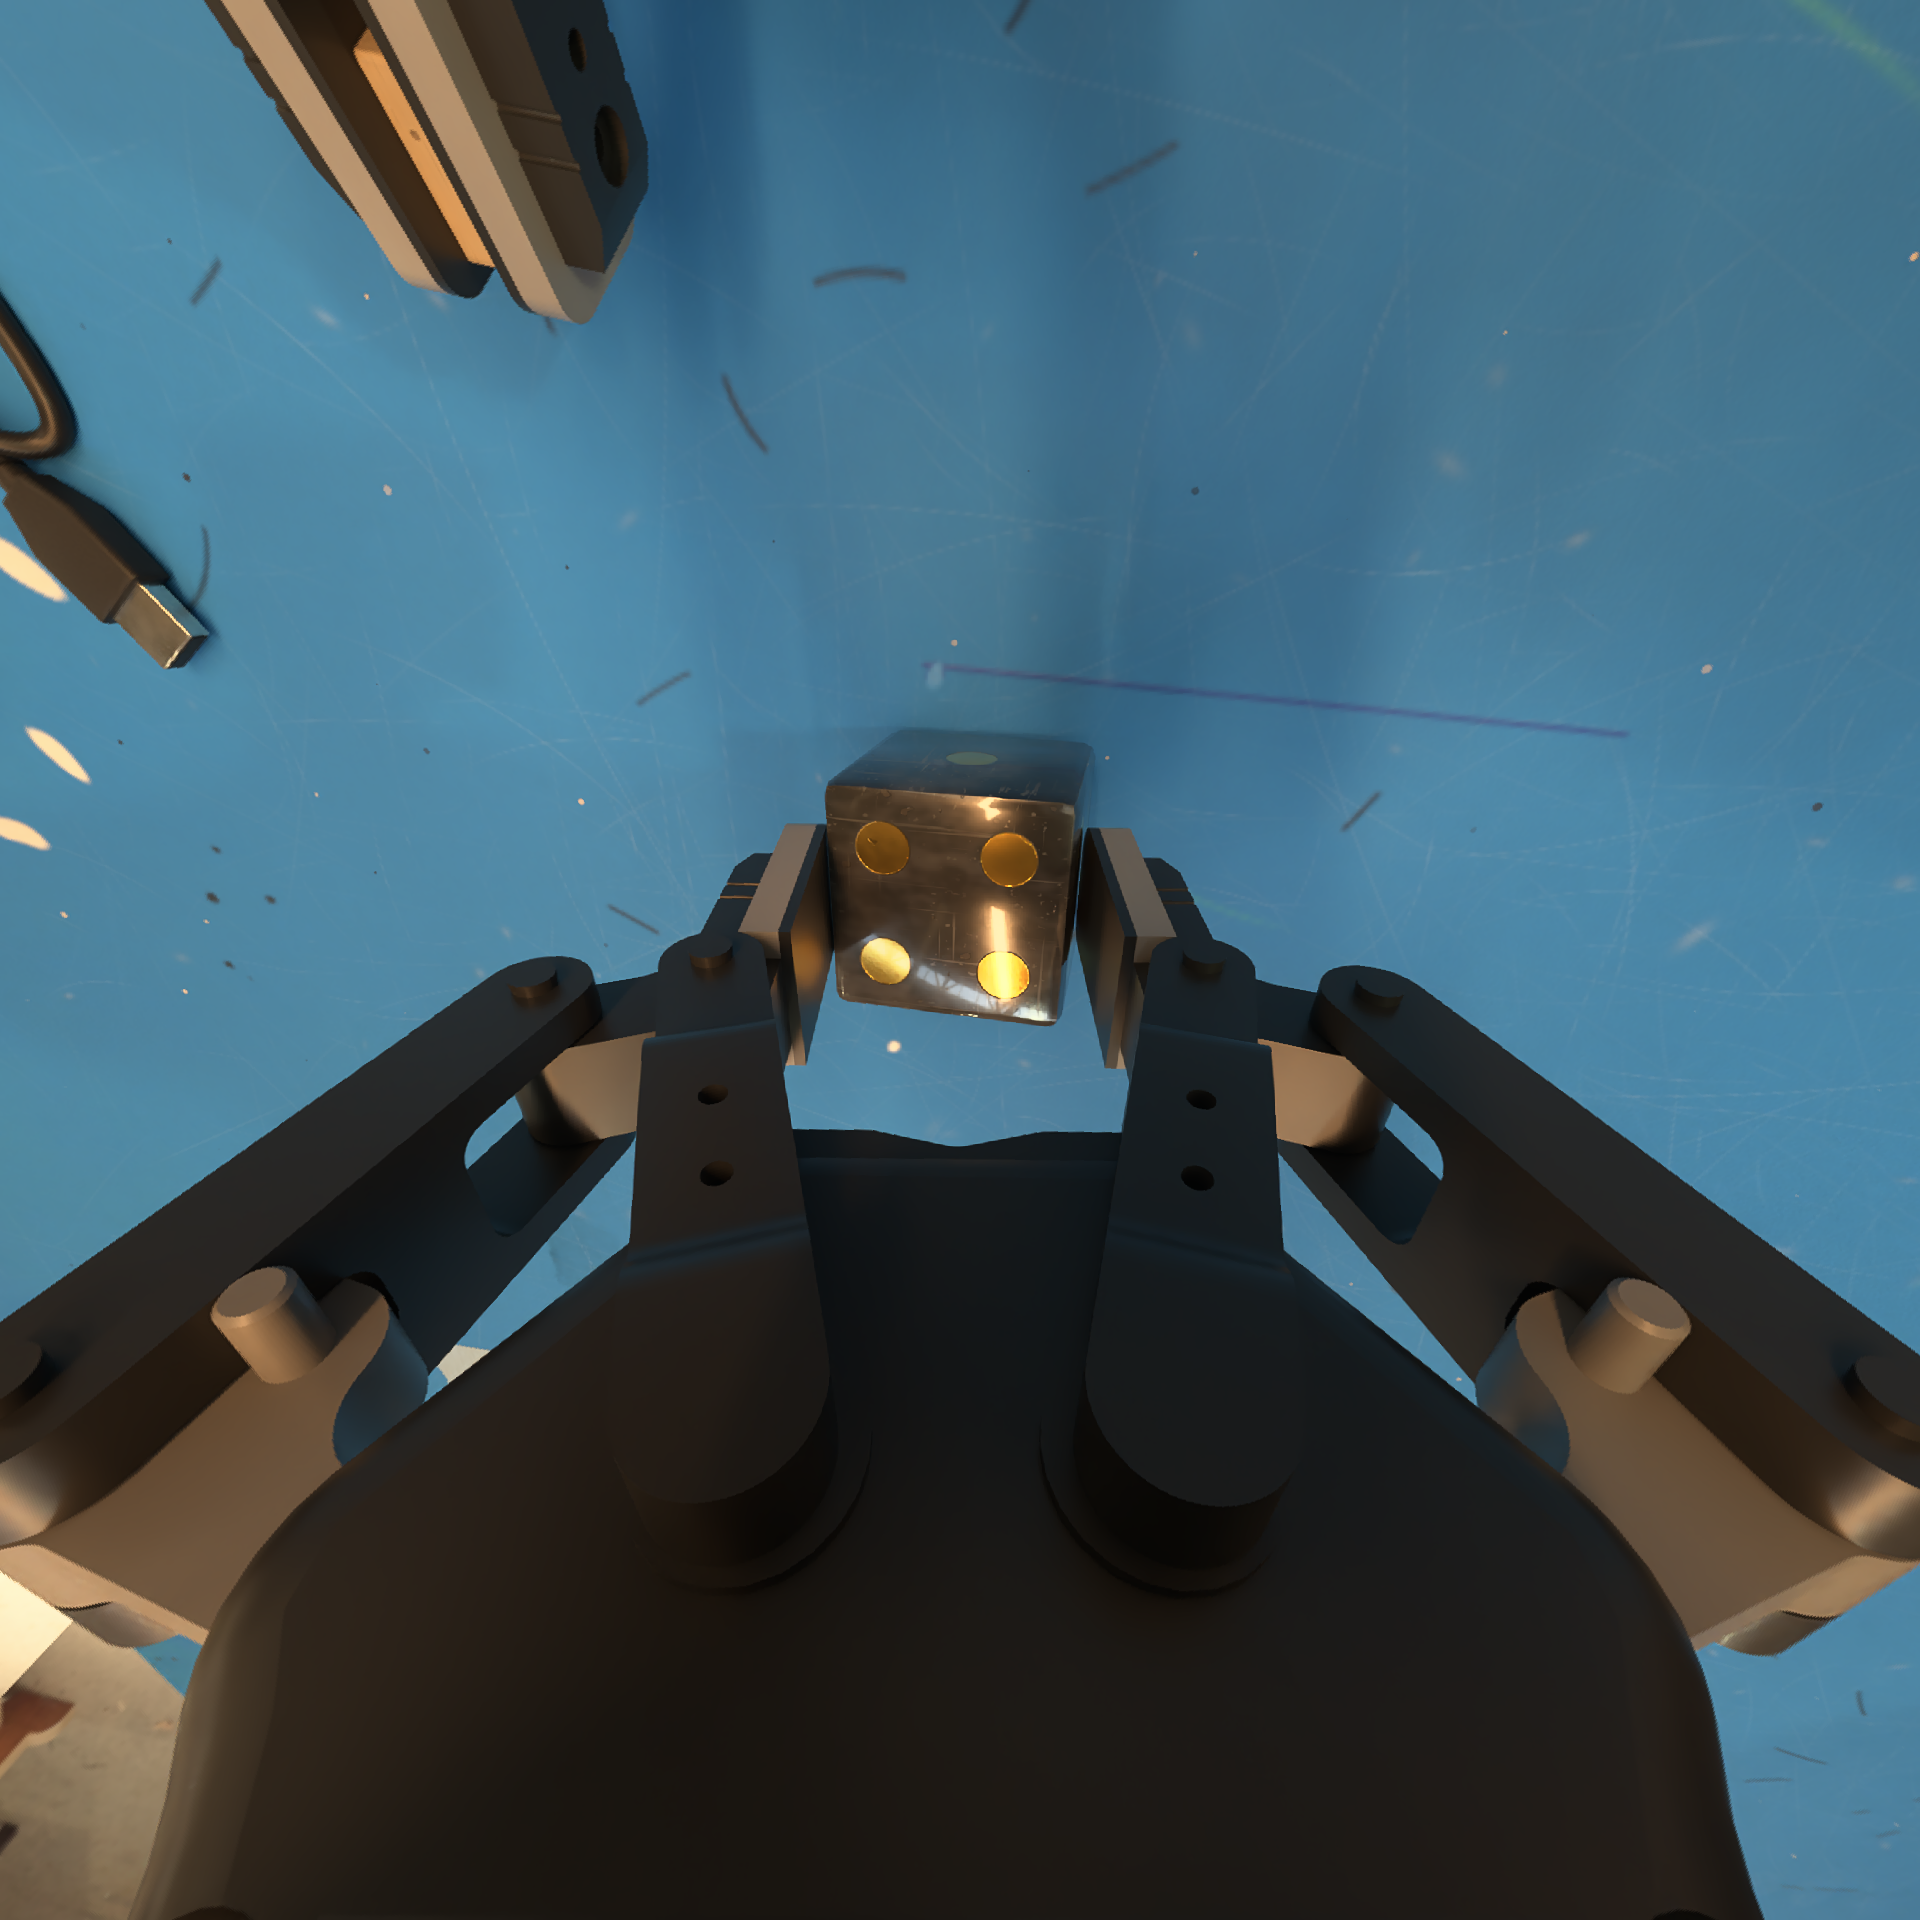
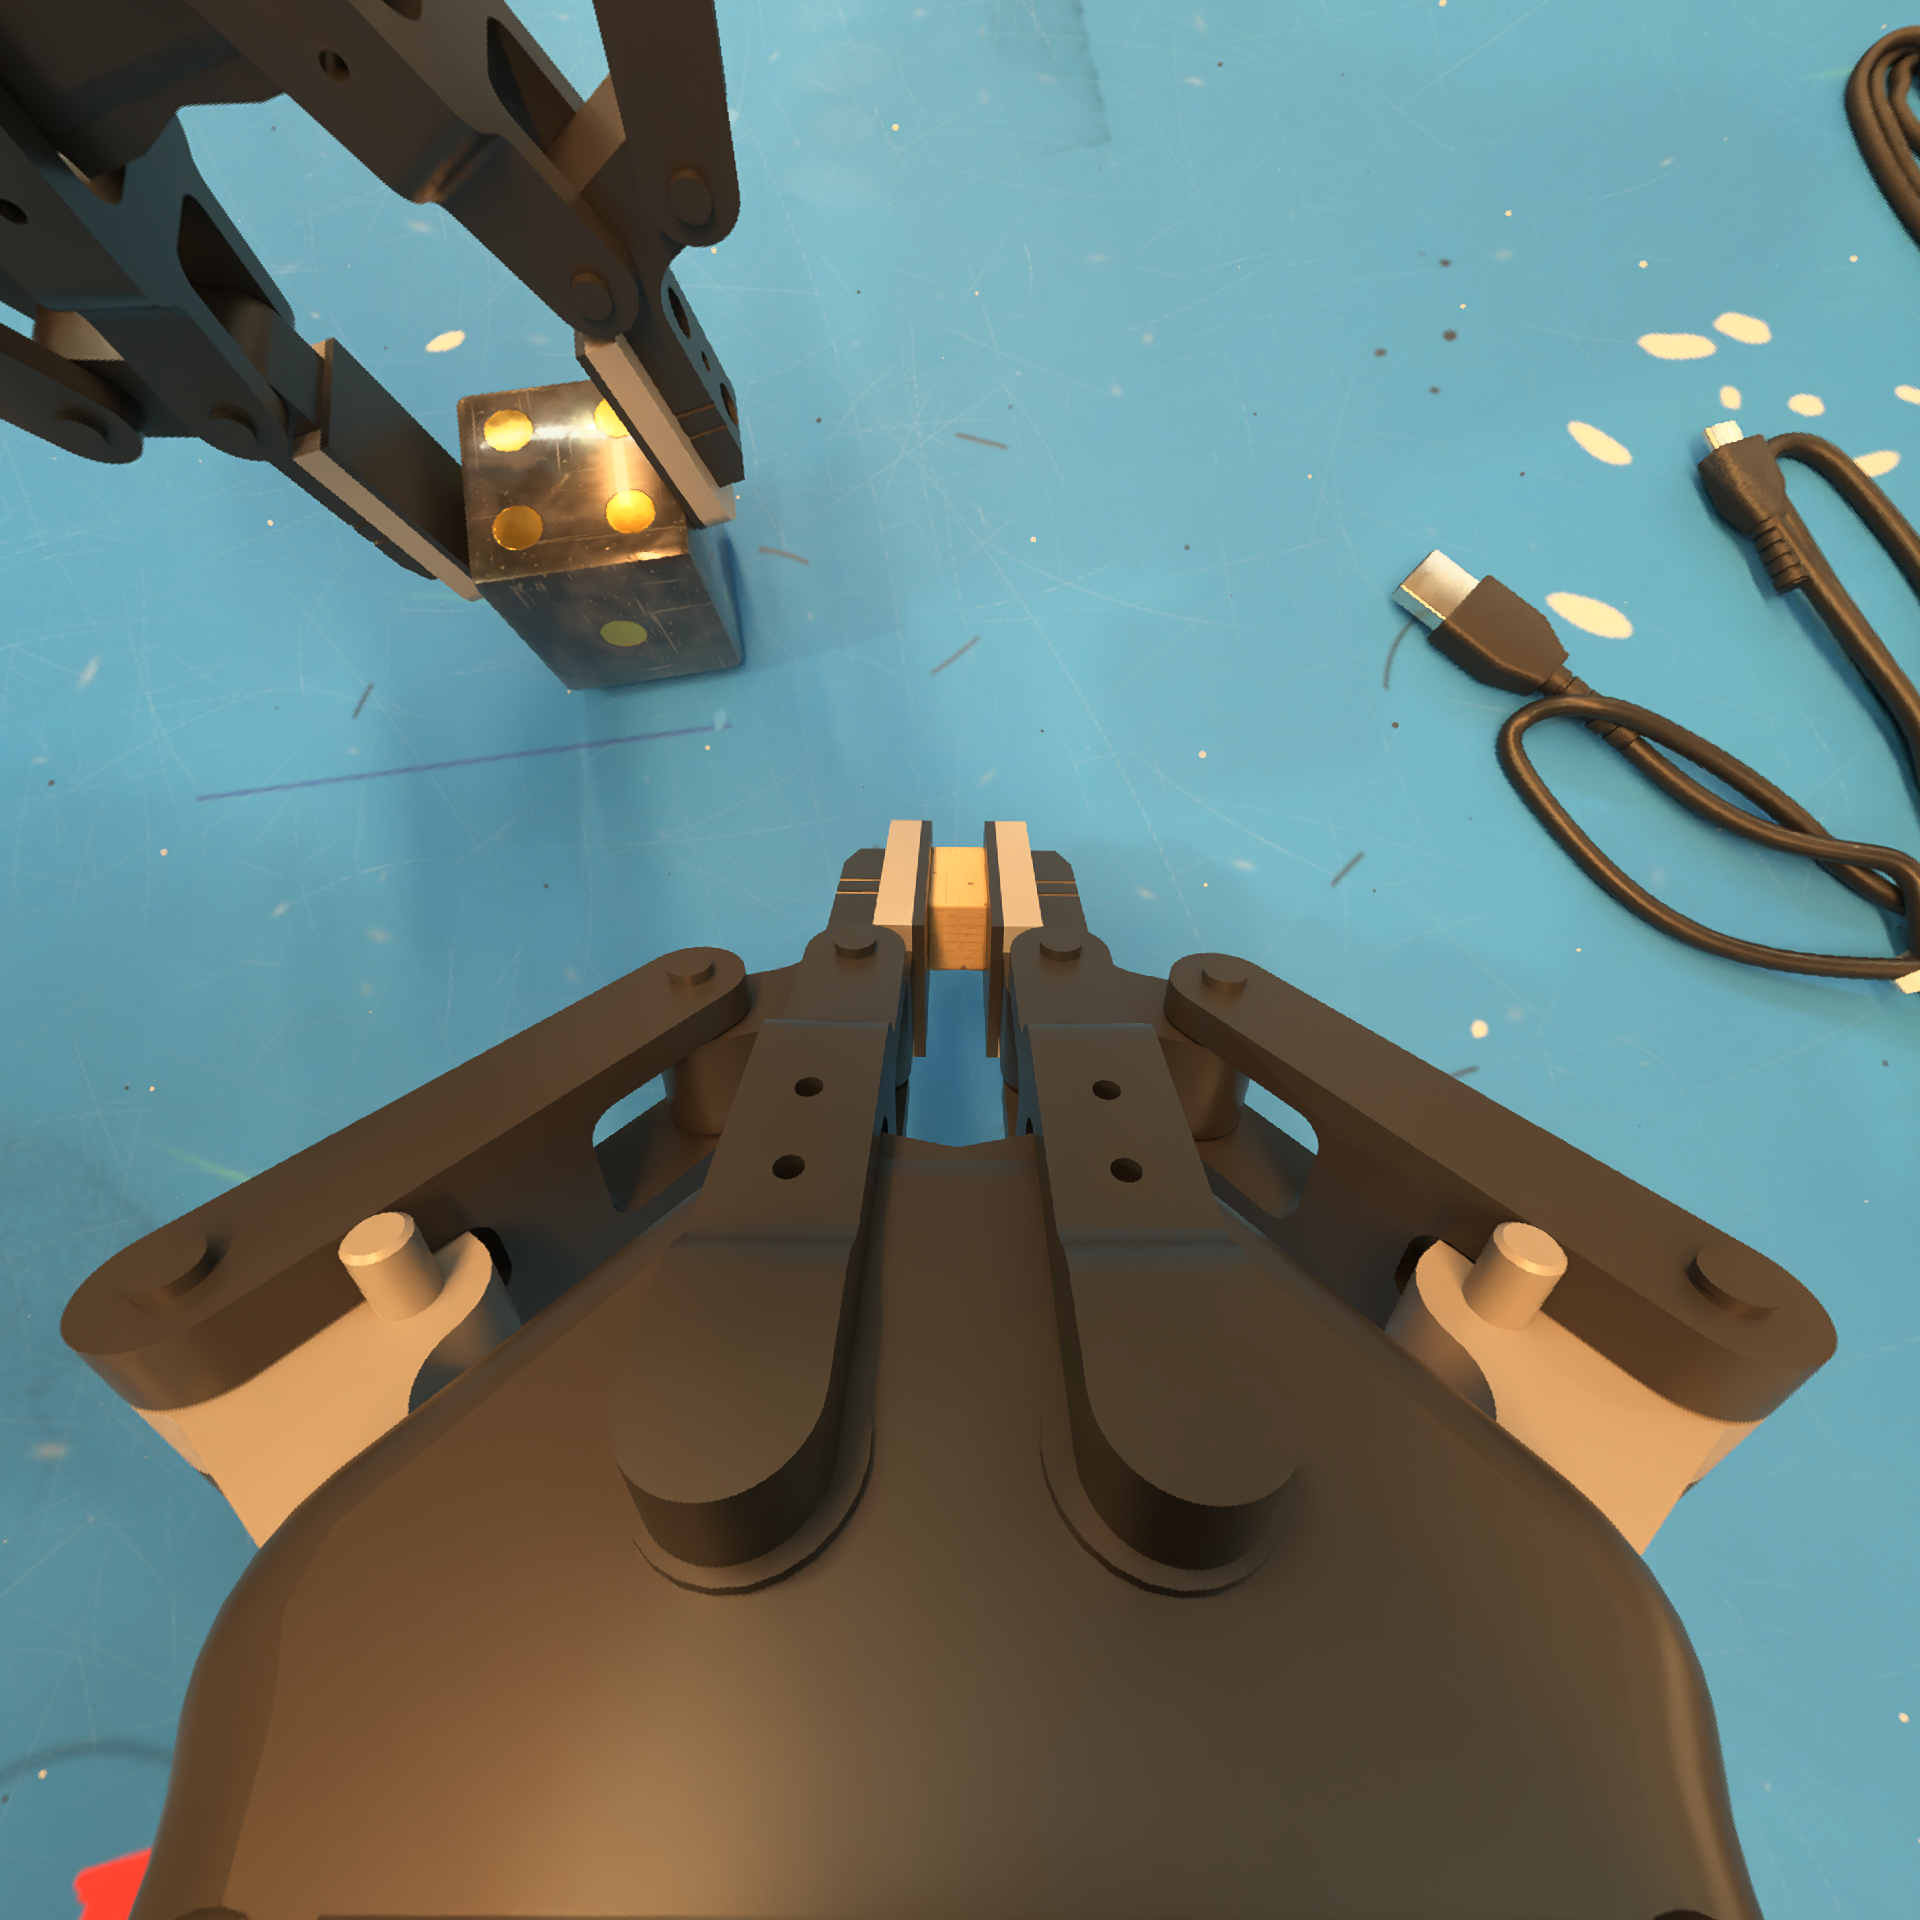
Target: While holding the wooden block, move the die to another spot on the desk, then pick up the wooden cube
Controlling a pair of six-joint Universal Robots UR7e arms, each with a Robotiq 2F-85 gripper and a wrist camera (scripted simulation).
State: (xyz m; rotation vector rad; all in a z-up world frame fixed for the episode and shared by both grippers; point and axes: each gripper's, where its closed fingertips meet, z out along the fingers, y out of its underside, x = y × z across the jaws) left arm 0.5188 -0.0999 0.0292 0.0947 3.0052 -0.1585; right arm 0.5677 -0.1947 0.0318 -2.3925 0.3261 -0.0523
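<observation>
A black die (image 1: 951, 883) with gold pips stands at desk level, its four-pip face up. My left gripper (image 1: 951, 844) straddles it from above, a pad against each side, shut on it. In the right wrist view the die (image 2: 613, 613) and the left gripper (image 2: 592, 540) show at the upper left. My right gripper (image 2: 957, 864) is shut on a small pale wooden block (image 2: 957, 906) and holds it above the blue desk (image 2: 1143, 520). The right gripper (image 1: 509, 291) with the wooden block (image 1: 416, 145) also shows at the top left of the left wrist view.
A black USB cable (image 2: 1662, 748) lies coiled on the desk to the right of my right gripper; its plug (image 1: 135, 592) shows at the left in the left wrist view. A thin purple line (image 1: 1278, 701) runs just beyond the die. The desk edge (image 1: 62, 1714) is at the lower left.
</observation>
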